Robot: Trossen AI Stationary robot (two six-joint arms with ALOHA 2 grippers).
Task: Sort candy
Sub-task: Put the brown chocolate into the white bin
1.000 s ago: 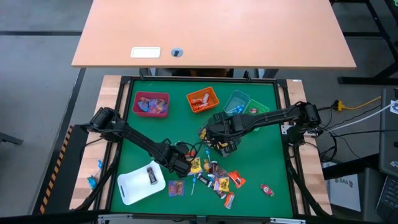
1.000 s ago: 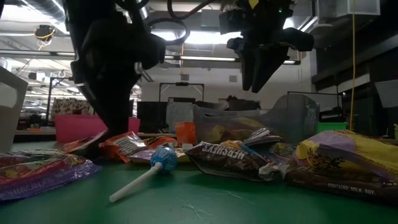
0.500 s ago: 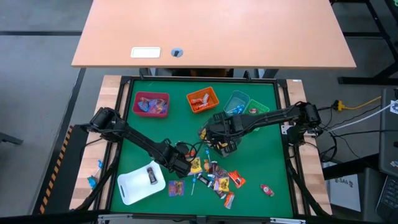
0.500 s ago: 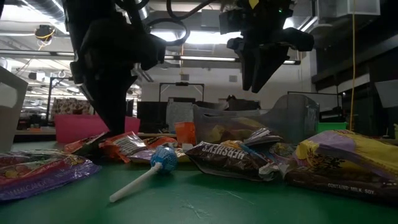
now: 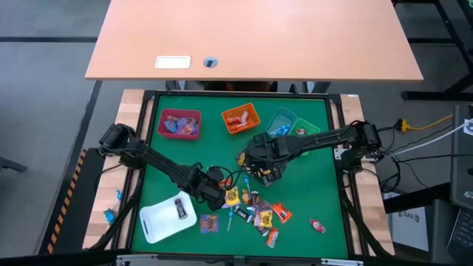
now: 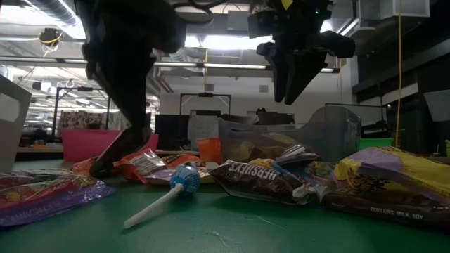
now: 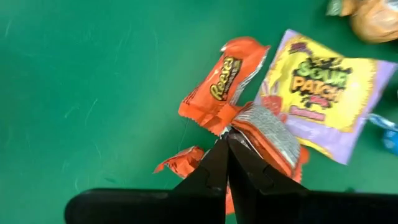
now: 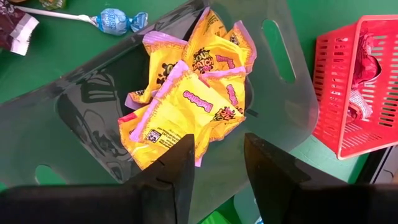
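Observation:
Candy packets (image 5: 255, 210) lie loose in a heap on the green mat (image 5: 310, 192). My left gripper (image 5: 220, 193) stands at the heap's left edge, pointing steeply down, shut on an orange packet (image 7: 267, 134). Next to it on the mat lie an orange Reese's packet (image 7: 221, 84) and a yellow-purple Sour Patch packet (image 7: 323, 93). My right gripper (image 5: 266, 171) hovers open over a clear bin (image 8: 280, 93) holding yellow packets (image 8: 186, 93), with nothing between its fingers. My left gripper pinches the orange packet between its two fingers (image 7: 217, 162), beside the packet's grey crimped end (image 7: 249, 124). The fingers come from above, slanting down. Orange wrapper shows on both sides of the shut fingers. Whether the packet is clear of the mat I cannot tell.
Along the mat's far side stand a pink bin (image 5: 179, 123), an orange bin (image 5: 241, 118), a teal bin (image 5: 281, 120) and a green bin (image 5: 307, 129). A white tray (image 5: 168, 218) holding a dark packet sits at the near left. A blue lollipop (image 6: 184, 179) lies in front of the heap.
My left gripper has risen a little above the heap's left edge. My right gripper has kept still over the clear bin.

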